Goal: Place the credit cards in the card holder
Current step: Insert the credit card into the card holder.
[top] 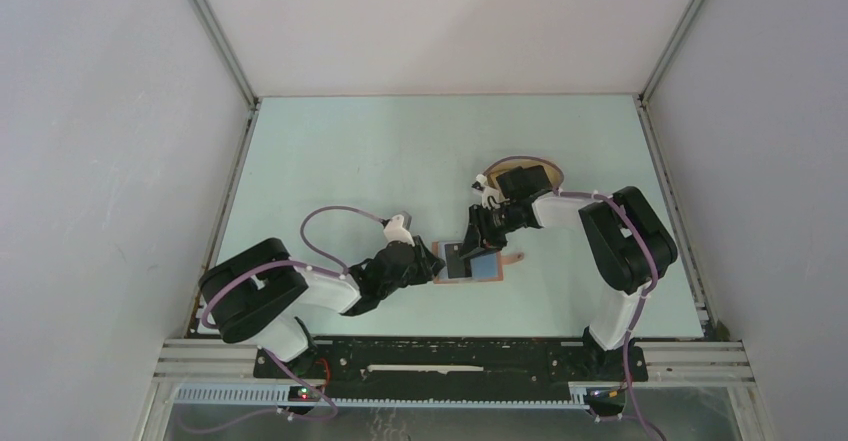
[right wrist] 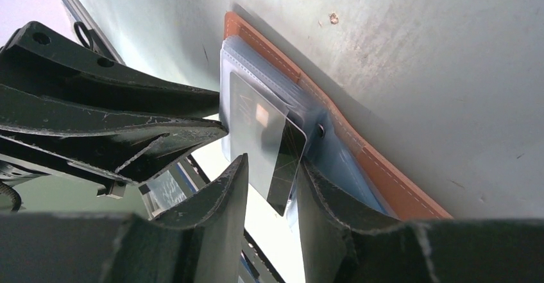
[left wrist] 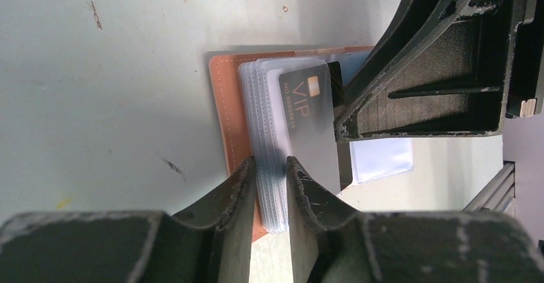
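The card holder lies open on the table, brown cover down, its clear sleeves fanned on top. A dark grey credit card marked VIP rests slanted on the sleeves. My left gripper stands a narrow gap open at the holder's end, and the sleeve stack shows between its jaws. My right gripper holds the card's free corner between its two fingers. In the top view it is at the card.
A tan tray sits at the back right, mostly hidden under the right wrist. The two grippers nearly meet over the holder, and a right finger fills the left wrist view's upper right. Side walls bound the table.
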Controlling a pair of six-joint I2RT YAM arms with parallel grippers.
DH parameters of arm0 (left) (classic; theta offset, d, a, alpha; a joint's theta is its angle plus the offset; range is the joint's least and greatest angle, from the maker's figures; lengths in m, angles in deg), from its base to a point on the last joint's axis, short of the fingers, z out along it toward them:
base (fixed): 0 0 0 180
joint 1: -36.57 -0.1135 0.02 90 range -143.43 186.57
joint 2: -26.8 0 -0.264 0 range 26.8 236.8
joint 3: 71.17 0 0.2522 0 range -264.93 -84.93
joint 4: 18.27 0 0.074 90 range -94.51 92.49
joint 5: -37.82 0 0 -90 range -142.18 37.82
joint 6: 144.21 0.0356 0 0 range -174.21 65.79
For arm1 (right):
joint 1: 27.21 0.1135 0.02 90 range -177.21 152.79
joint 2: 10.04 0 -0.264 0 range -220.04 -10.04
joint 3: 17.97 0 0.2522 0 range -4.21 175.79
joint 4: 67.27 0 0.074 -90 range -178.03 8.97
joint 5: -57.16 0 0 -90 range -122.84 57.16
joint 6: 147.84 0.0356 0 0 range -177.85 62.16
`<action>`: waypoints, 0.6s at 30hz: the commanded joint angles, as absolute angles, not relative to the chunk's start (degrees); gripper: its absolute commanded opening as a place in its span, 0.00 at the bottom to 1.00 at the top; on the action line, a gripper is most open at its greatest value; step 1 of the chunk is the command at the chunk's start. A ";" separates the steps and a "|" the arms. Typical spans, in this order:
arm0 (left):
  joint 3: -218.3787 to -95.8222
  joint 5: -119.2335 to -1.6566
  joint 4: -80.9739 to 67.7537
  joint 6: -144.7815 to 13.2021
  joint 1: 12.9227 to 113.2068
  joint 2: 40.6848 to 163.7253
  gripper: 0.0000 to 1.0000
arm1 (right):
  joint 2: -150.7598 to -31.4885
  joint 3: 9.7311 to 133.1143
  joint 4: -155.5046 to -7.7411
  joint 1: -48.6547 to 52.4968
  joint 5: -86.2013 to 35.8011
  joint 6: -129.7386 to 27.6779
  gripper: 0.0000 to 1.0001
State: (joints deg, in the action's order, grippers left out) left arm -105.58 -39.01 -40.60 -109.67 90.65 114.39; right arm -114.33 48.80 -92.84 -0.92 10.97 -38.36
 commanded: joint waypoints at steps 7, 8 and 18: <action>-105.74 -39.15 -41.95 -109.13 90.54 114.47 0.30 | -112.57 53.12 -97.89 0.27 7.59 -43.15 0.48; -105.59 -38.94 -41.95 -109.25 90.53 114.39 0.30 | -111.98 53.24 -98.92 0.37 6.34 -44.22 0.49; -105.49 -38.86 -41.95 -109.23 90.44 114.41 0.28 | -111.28 53.27 -102.50 2.06 3.16 -47.56 0.50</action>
State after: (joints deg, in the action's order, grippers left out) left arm -105.58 -39.06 -41.19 -109.72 90.65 114.57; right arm -113.57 51.95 -100.01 0.59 5.62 -44.76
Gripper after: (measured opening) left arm 0.289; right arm 0.501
